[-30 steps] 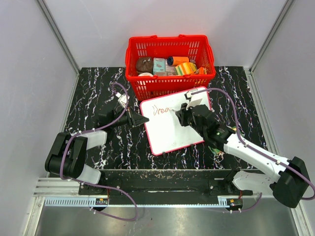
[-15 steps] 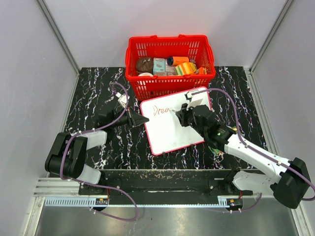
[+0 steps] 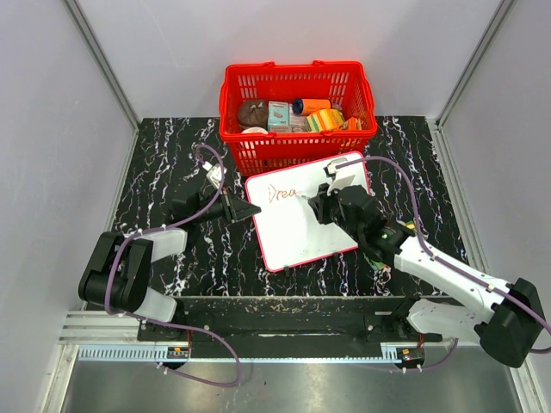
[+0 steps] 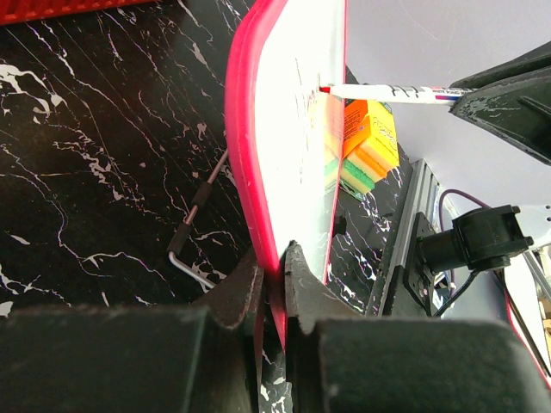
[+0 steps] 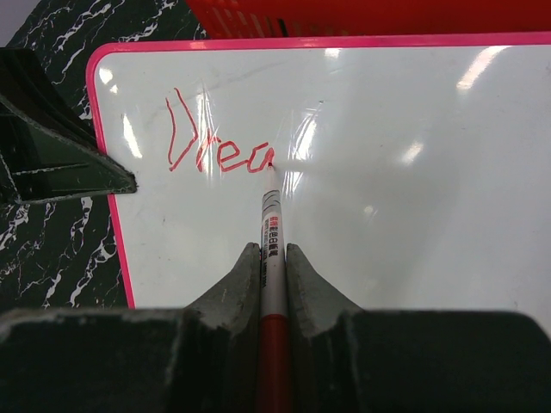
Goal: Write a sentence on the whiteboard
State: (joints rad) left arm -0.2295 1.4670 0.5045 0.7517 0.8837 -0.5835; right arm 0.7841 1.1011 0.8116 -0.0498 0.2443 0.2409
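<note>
Right wrist view: clenched on a red-and-white marker pen (image 5: 273, 225) between the two fingers of the right gripper (image 5: 273, 251), barrel running straight out from the jaws. Touches the whiteboard (image 5: 405, 198) with its tip, right at the end of the last red letter. Reads "Drea" for the sentence (image 5: 219, 148), written in thin red strokes near the board's upper left corner.

Left wrist view: grasping the board's pink-red rim with the left gripper (image 4: 274, 274), jaws pinched tight on the thin edge, white face seen almost edge-on. Near that rim, on the black marbled table (image 4: 77, 155), the board's bent metal stand leg with black sleeves. Past the board's far edge, a stack of orange, yellow and green sponges (image 4: 363, 142).

Top external view: whiteboard set mid-table and turned at an angle, its far edge just beside the front wall of a red plastic basket (image 3: 293, 146) packed with small items. Gripped at its left edge by the left arm, met from the right by the pen-holding arm.
</note>
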